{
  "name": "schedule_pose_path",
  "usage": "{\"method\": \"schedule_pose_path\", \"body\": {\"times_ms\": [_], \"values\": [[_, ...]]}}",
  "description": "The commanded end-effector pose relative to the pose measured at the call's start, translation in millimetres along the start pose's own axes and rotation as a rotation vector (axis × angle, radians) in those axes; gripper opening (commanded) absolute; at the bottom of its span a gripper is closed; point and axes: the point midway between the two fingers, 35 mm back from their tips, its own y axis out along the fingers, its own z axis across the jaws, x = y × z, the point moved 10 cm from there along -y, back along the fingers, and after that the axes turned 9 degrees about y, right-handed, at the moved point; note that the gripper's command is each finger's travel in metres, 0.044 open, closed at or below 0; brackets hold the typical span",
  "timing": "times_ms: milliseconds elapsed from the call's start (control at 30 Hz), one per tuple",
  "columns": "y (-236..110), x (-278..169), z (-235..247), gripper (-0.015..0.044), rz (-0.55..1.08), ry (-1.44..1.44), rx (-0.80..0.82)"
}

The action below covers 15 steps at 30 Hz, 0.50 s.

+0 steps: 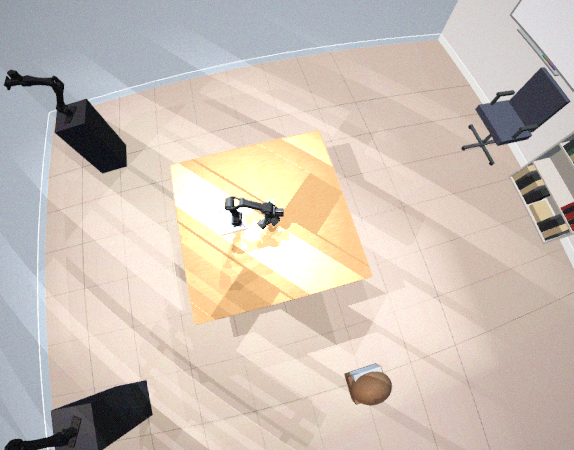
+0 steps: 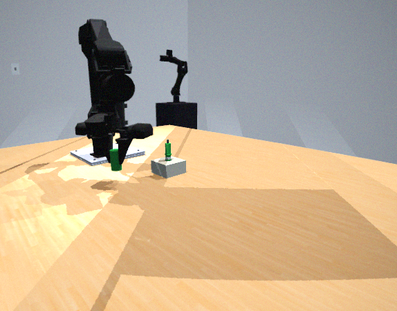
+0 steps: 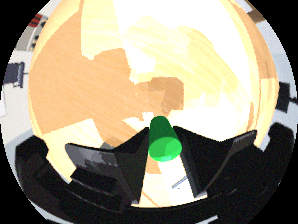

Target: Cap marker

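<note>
While my pincer is clamped on the cap, a tilted grip risks jamming against the marker to its right.

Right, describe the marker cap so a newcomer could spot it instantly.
Find the black arm on the wooden table. The cap is the stubby green cylinder clamped in its end effector, left of the grey holder block. Unlike the thinner green marker, it isn't in the block.

Bright patchy light and angular shadows streak the table; wrist view is fisheye-warped and soft.
</note>
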Motion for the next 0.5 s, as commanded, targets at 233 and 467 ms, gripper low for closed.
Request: {"method": "schedule_pose_path", "body": {"times_ms": [233,467], "values": [[-29.4,-0.9,-1.9,0.0,-0.004,0.002,0.013],[-35.0,-8.5,8.2,0.0,-0.003,0.002,0.014]]}}
